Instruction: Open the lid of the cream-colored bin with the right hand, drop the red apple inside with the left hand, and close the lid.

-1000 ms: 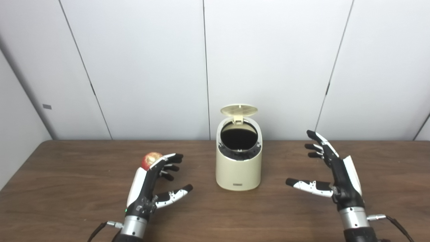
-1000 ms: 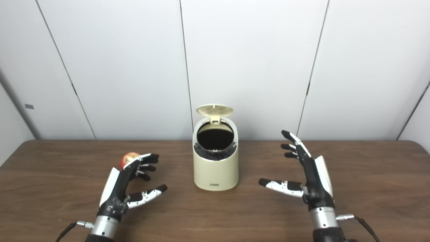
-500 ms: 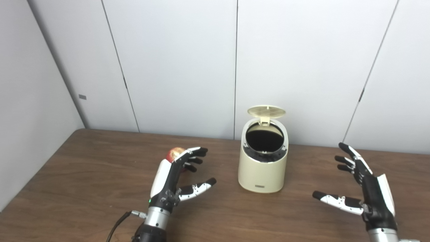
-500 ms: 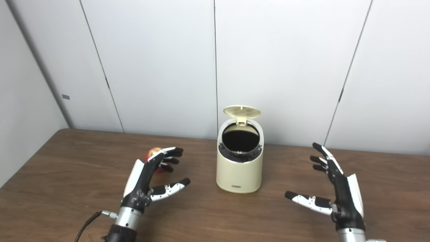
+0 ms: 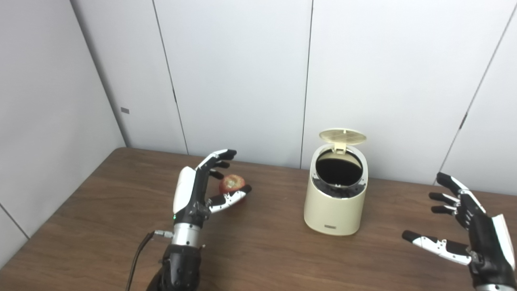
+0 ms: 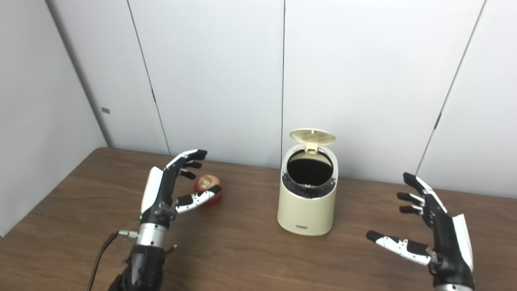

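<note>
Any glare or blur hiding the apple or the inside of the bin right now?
Left eye view: apple sharp, no glare, thumb partly across it; bin interior plain black shadow, contents unreadable. Right eye view: same, left hand crisp, even soft light.

Bin [image 5: 336, 208] cream, dark inside; apple [image 5: 232, 184] red; table [image 5: 262, 250] dark brown woodgrain; hands black-white.

Between the apple [image 5: 232, 184] and the bin [image 5: 335, 210] near the table's [image 5: 262, 250] far edge lies bare wood, and the raised lid [image 5: 342, 136] leaves the mouth unblocked from above.
</note>
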`<state>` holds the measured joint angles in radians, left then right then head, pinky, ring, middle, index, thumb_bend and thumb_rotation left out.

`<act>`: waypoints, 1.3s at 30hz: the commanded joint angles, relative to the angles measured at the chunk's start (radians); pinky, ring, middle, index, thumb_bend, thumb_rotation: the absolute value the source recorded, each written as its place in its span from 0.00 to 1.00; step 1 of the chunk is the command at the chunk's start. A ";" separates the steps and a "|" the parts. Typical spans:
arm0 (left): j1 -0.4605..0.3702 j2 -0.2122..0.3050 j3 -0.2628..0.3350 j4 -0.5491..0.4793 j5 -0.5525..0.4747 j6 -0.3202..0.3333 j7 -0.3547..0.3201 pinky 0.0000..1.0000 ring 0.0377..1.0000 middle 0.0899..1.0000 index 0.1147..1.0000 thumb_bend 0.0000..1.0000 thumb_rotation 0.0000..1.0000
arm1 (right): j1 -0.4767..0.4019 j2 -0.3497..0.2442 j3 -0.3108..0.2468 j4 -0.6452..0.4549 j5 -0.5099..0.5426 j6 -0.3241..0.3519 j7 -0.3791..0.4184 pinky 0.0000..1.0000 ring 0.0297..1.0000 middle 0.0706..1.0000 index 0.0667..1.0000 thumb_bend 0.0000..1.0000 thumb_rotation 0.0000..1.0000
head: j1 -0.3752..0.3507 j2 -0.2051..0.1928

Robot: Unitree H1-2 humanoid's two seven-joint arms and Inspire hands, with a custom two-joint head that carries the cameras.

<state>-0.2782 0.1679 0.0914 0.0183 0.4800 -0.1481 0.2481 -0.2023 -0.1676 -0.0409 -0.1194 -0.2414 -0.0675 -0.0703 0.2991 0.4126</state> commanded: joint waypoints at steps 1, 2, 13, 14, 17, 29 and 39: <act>-0.059 0.020 0.013 -0.024 0.020 0.002 0.036 0.58 0.73 0.76 0.76 0.75 0.11 | -0.020 -0.002 -0.001 -0.049 0.000 0.005 0.004 0.60 0.72 0.83 0.80 0.79 0.08 | 0.001 0.001; -0.069 0.024 0.017 -0.017 0.024 0.012 0.041 0.60 0.75 0.77 0.76 0.76 0.12 | -0.020 -0.002 0.000 -0.055 -0.001 0.010 0.006 0.59 0.72 0.83 0.80 0.79 0.08 | 0.001 0.001; -0.123 0.093 -0.002 0.108 0.041 0.112 0.005 0.71 0.85 0.81 0.81 0.82 0.19 | -0.016 0.019 0.012 -0.122 -0.009 0.084 0.022 0.60 0.74 0.85 0.82 0.78 0.00 | -0.005 0.005; -0.125 0.100 -0.009 0.118 0.045 0.121 0.000 0.71 0.85 0.83 0.82 0.83 0.20 | -0.016 0.020 0.014 -0.129 -0.015 0.092 0.022 0.60 0.74 0.85 0.82 0.78 0.00 | -0.005 0.006; -0.131 0.116 -0.029 0.142 0.054 0.160 -0.019 0.71 0.84 0.86 0.84 0.87 0.27 | -0.016 0.026 0.021 -0.153 -0.027 0.119 0.025 0.61 0.74 0.84 0.82 0.78 0.00 | -0.008 0.007; -0.150 0.148 -0.094 0.248 0.045 0.214 -0.047 0.78 0.90 0.89 0.88 0.97 0.41 | -0.015 0.039 0.023 -0.198 -0.055 0.169 0.024 0.61 0.73 0.85 0.82 0.77 0.00 | -0.024 0.016; -0.160 0.135 -0.123 0.332 0.041 0.210 -0.026 0.80 0.93 0.90 0.88 0.96 0.43 | -0.013 0.035 0.032 -0.223 -0.076 0.187 0.039 0.60 0.74 0.86 0.83 0.76 0.00 | -0.032 0.024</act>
<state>-0.3944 0.2913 -0.0334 0.3594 0.5166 0.0807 0.1944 -0.1900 -0.1278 -0.0109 -0.2984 -0.3055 0.1234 -0.0311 0.2685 0.4341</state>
